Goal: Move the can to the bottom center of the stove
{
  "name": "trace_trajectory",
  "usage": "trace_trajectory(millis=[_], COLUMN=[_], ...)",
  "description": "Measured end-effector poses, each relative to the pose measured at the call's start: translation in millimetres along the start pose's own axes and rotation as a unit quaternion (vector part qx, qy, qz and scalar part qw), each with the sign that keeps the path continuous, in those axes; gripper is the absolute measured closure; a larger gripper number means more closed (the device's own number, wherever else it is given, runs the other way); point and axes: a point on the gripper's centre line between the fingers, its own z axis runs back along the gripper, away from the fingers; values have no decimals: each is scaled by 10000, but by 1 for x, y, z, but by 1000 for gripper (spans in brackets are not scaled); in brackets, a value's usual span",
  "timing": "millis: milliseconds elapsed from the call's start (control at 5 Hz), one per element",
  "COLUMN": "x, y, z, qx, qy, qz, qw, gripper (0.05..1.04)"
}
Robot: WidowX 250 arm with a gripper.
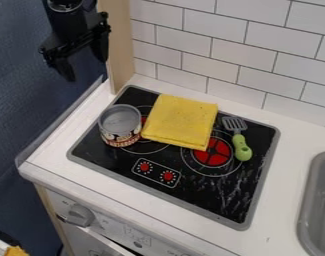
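The claw (87, 70) hangs spread and empty at eleven o'clock from the can (120, 132). Grasping comes first: drop over the can at the stove's (118, 162) ten o'clock, then carry it to six.

A folded yellow cloth (181, 121) lies just above the middle of the frame. Just right of it is a slotted spatula (241, 149), its green handle toward the bottom. A grey sink (310, 189) sits at the lower right, and white tiles (243, 51) line the upper right.
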Motion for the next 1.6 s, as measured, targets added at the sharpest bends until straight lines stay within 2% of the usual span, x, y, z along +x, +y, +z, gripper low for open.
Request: trace_trajectory(millis=[400,800,1000,1200,1400,1600], x=[-7,-13,-18,-24,-27,-37], y=[8,13,9,8,9,10], z=[-26,-59,-72,-79,-82,-88], qx=[340,524,500,495,419,450], qy=[181,91,50,130,82,191], qz=[-60,-274,-396,-489,-415,-467], qw=[9992,9982,9980,9975,9982,9977], gripper=[84,84,84,84,84,84])
